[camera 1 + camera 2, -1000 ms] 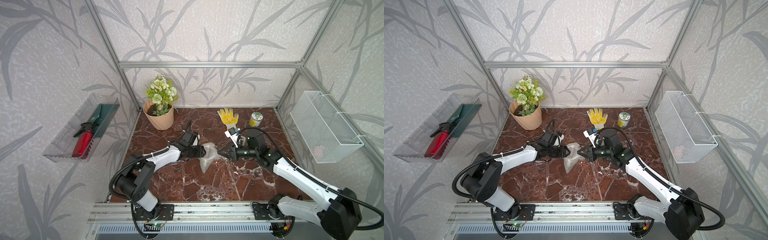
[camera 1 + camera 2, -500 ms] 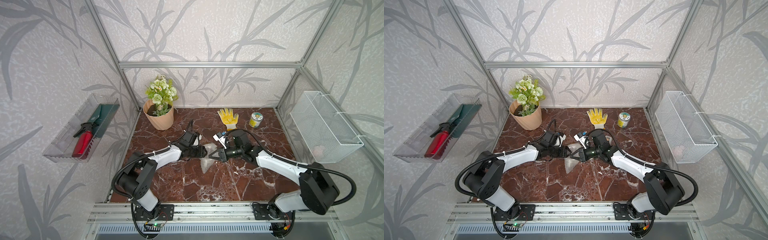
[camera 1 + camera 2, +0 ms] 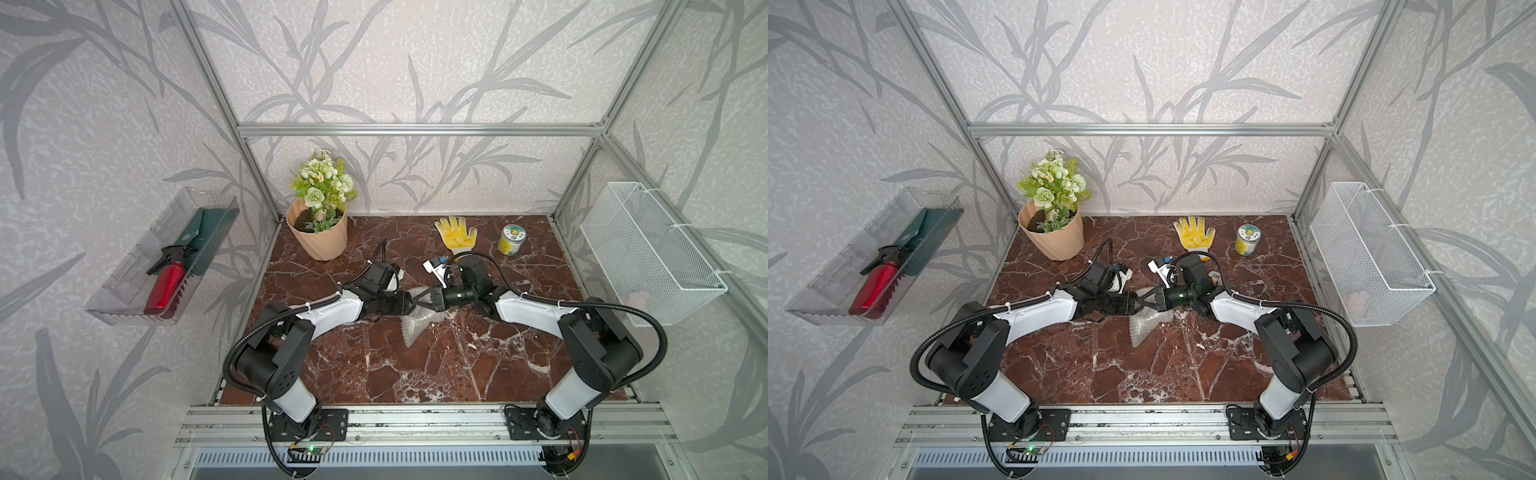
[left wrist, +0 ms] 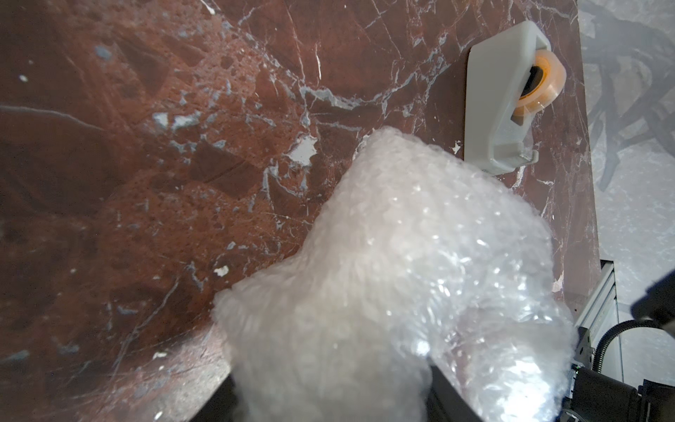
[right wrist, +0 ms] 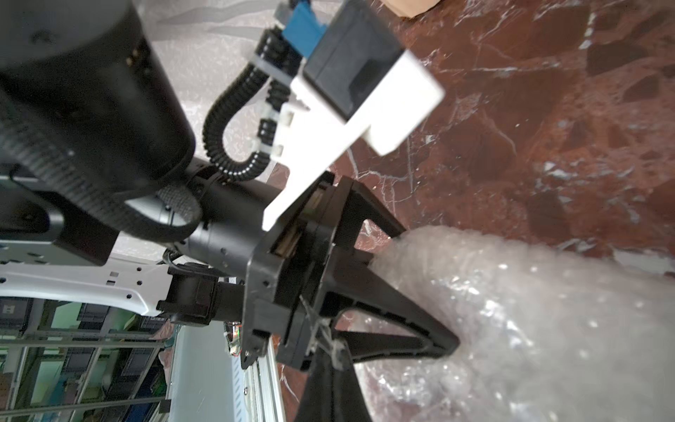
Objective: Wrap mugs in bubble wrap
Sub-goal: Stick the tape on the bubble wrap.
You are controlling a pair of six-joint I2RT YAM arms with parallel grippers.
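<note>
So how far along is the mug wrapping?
Looks done: the clear bubble wrap is bunched into a lumpy bundle; no mug shows, so presumably it is inside. In hand: the left gripper clamps the bundle; the right gripper is shut, tip next to it. To do: no tape visible on the wrap, and the grey tape dispenser sits apart on the marble table, so sealing likely remains.

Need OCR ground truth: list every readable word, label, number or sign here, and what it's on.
None legible in any view.
Label on the jar: print too small to read.
Pale mark on the dark green garden tool in the wall tray: too small to read.
No print visible on the tape dispenser.
No print on the bubble wrap.
</note>
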